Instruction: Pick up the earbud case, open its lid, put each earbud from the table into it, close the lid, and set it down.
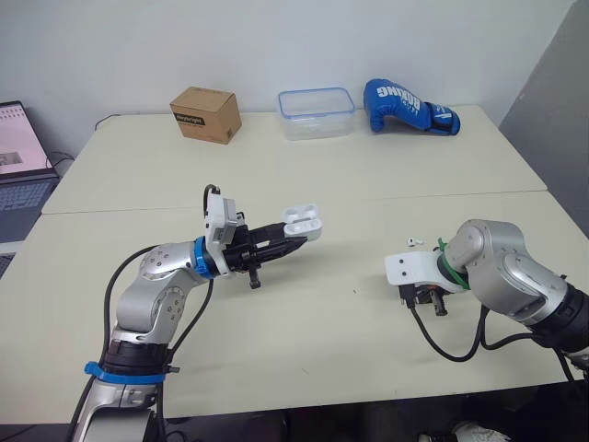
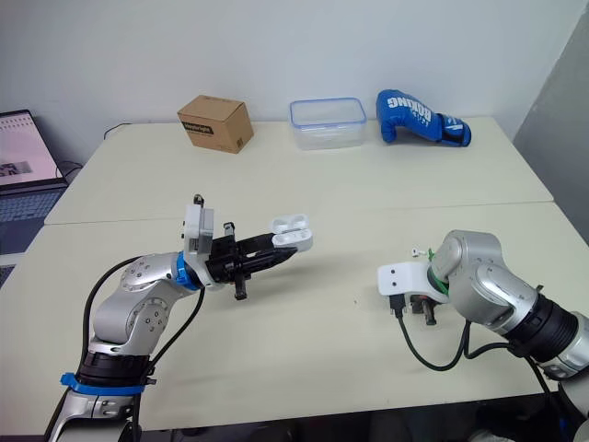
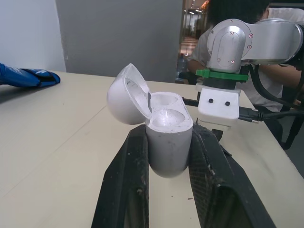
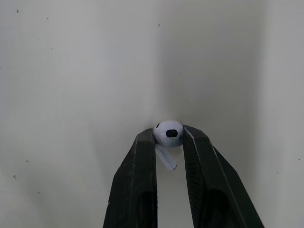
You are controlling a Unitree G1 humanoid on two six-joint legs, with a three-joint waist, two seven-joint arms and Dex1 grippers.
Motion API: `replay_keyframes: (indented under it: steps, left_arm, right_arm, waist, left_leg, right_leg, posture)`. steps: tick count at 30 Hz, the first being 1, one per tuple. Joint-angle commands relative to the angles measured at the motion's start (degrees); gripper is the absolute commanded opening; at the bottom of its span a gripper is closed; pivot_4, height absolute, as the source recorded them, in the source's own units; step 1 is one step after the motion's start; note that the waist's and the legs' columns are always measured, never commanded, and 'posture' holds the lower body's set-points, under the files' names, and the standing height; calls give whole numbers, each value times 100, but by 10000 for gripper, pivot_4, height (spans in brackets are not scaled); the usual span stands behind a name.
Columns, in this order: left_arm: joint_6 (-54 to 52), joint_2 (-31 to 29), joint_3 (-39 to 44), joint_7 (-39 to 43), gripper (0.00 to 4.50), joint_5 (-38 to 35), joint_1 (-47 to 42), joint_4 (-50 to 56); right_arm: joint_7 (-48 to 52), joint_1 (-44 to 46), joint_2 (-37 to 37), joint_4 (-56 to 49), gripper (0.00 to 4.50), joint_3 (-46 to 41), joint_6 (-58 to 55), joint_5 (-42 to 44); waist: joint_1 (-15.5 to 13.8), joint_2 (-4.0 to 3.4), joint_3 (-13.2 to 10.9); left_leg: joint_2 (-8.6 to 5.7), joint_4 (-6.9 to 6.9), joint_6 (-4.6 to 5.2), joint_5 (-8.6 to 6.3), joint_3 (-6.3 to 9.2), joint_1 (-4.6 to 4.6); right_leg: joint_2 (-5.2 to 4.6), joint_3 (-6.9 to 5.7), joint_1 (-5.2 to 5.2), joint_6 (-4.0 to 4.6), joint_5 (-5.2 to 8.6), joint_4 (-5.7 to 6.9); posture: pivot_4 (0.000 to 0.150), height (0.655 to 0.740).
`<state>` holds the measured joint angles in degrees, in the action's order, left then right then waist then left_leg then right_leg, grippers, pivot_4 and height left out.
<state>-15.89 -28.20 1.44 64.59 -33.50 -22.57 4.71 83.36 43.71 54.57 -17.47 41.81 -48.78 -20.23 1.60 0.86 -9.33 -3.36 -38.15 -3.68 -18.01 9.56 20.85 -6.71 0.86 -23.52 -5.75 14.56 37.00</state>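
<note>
left pincer: clamped on both sides of the earbud case, held in the air above the surface, lid hinged open and tilted back
right pincer: low over the surface, well apart from the case, tips nipped on one white earbud, stem between the fingers
other earbud: lying on the surface just beside the right wrist
far edge of surface: cardboard box, clear plastic container with blue rim, blue boxing glove
beyond left edge: open laptop
</note>
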Motion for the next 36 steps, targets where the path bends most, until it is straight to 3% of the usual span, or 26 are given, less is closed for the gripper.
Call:
replay_keyframes:
  steps: [1,5,12,18,23,26,36]
  left_arm:
    - [81,6,26,12,7457,-41,-8,231]
    - [161,51,38,-60,7457,12,7,214]
    - [587,226,150,-155,7457,168,-123,-236]
    - [861,395,71,-55,7457,255,-253,-631]
    - [856,490,14,85,7457,242,-418,-806]
    - [697,492,-31,243,7457,184,-585,-947]
    - [623,606,-214,689,7457,320,-1220,-1581]
  right_arm:
    - [32,42,-7,-90,4012,-31,-35,-99]
    - [-53,-22,8,-258,4012,-340,-226,54]
    - [-757,-388,-656,-1003,4012,-2150,-1799,1078]
    - [-1602,-386,-3032,-1910,4012,-4562,-4222,1962]
    - [-2401,-474,-4762,-2721,4012,-5818,-4372,2489]
    - [-2885,-319,-5351,-3030,4012,-6156,-4372,2722]
    - [-4132,-617,-5770,-2804,4012,-5593,-3293,3380]
  waist:
    - [0,0,0]
    - [0,0,0]
    - [-18,0,0]
    - [-11,-2,0]
    - [-10,-4,0]
    - [-3,-6,1]
    - [48,-10,4]
  left_leg:
    - [0,0,0,0,0,0]
    - [0,0,0,0,0,0]
    - [0,1,0,0,3,1]
    - [-1,0,0,0,7,1]
    - [-6,2,-1,0,11,5]
    - [-7,0,-4,2,13,2]
    - [-5,6,-6,4,5,3]
  right_leg:
    - [0,0,0,0,0,0]
    - [0,0,0,0,0,0]
    - [0,0,-1,1,0,0]
    - [0,-1,-3,4,-2,6]
    - [-1,-1,-9,4,-2,9]
    - [-1,-1,-11,4,-3,18]
    - [1,7,-26,4,-3,24]
  posture:
    - [1500,7307]
    - [1500,7307]
    - [1500,7307]
    - [1500,7307]
    - [1500,7307]
    - [1500,7307]
    - [1500,7307]
